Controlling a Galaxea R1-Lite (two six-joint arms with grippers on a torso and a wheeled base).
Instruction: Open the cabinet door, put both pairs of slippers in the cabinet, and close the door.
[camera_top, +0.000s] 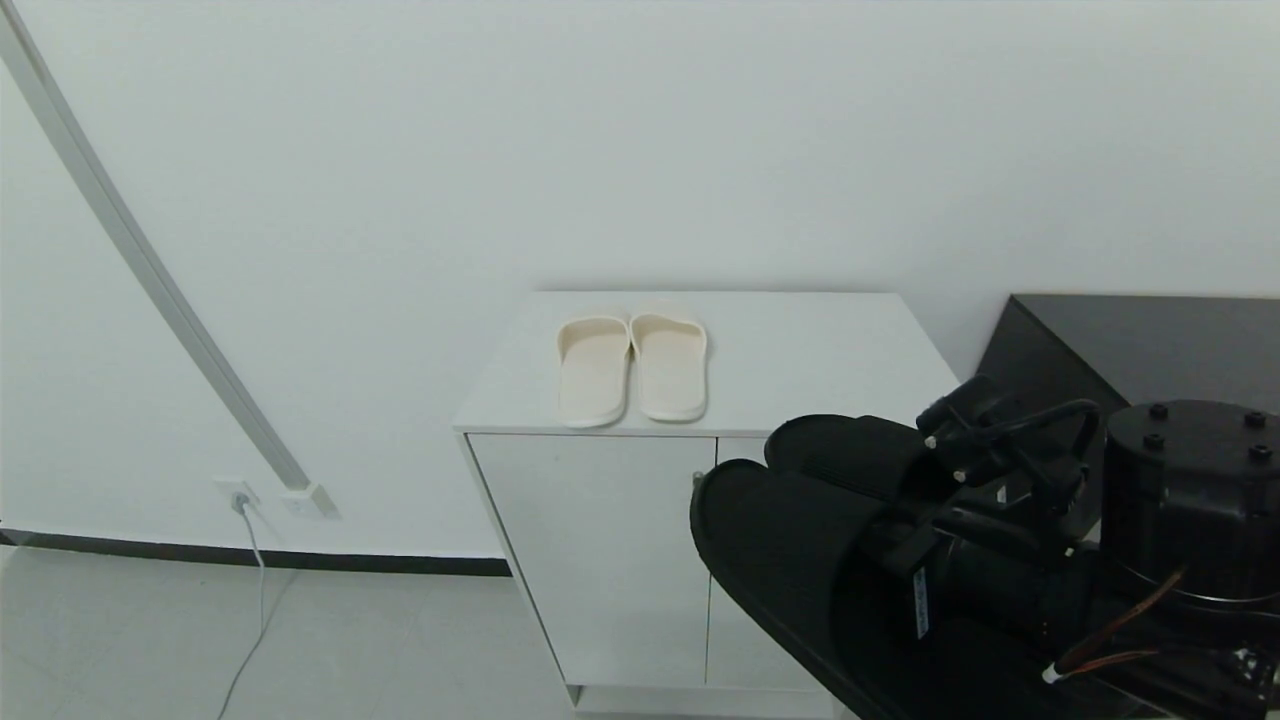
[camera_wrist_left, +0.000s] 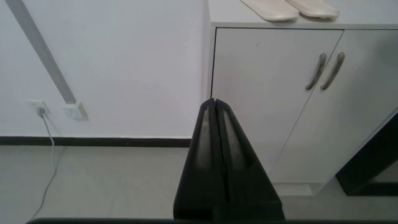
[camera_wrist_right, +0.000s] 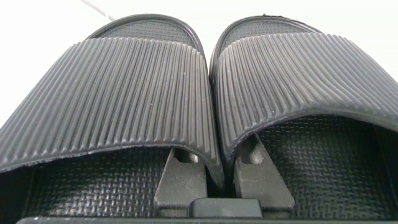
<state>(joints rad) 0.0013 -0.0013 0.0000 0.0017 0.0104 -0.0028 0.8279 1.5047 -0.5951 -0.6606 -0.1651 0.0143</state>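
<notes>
Right jaws grip two black slippers (camera_top: 790, 530); left closed; two cream slippers (camera_top: 668, 366) atop cabinet (camera_top: 810, 350).

A white cabinet (camera_top: 590, 560) stands on the floor (camera_top: 120, 640), with its back to the wall (camera_top: 600, 150). Its two doors (camera_wrist_left: 273, 99) are shut, and the two handles (camera_wrist_left: 326, 70) sit close together in the middle. On its flat top (camera_top: 800, 350) lies a pair of cream slippers (camera_top: 632, 368). They lie side by side and touch. Their toes point to the wall and their heels are near the front edge. The floor has pale grey tiles. A thin cord (camera_top: 255, 620) runs down onto it.
</notes>
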